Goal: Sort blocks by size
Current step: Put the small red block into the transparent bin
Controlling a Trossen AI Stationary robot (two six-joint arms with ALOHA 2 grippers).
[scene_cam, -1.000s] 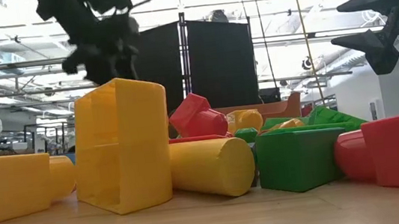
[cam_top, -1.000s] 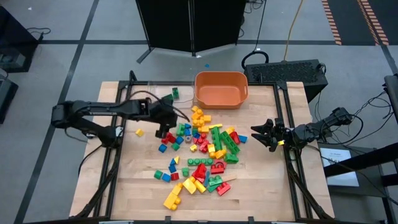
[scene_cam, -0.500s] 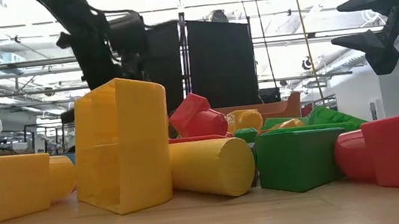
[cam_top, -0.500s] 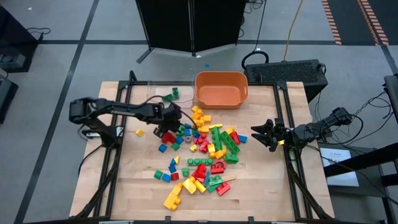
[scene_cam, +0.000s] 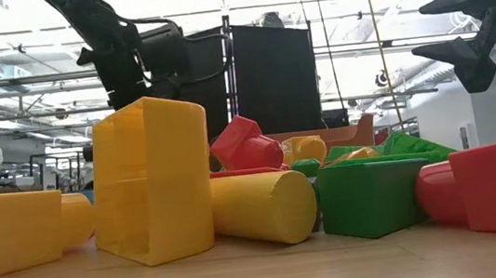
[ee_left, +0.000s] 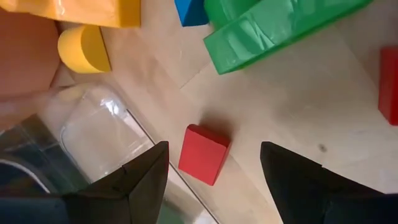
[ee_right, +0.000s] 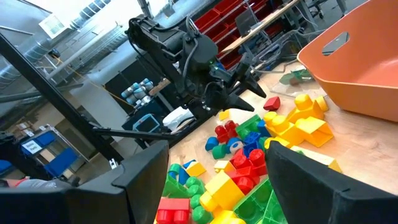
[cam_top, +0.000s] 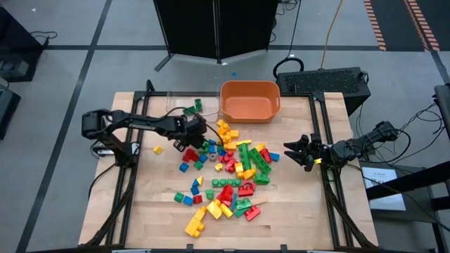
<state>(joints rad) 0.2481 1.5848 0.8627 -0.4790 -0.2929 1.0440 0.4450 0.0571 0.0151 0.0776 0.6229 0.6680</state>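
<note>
Many red, yellow, green and blue blocks (cam_top: 232,169) lie in a loose pile on the middle of the wooden table. My left gripper (cam_top: 201,131) is open at the pile's far left side. In the left wrist view its fingers (ee_left: 213,147) stand on either side of a small red block (ee_left: 204,154) that lies on the table, and they do not touch it. That block also shows in the right wrist view (ee_right: 272,102). My right gripper (cam_top: 292,151) is open and empty, held above the table's right side beside the pile.
An orange tub (cam_top: 249,100) stands at the table's far edge. A clear plastic tray (cam_top: 176,107) with green blocks (cam_top: 193,108) lies left of it, and its corner (ee_left: 93,134) is close to my left gripper. A lone yellow block (cam_top: 157,149) lies at the left.
My left gripper has gone down toward the table, staying open, and now stands at the pile's far left side. The blocks have kept still.
</note>
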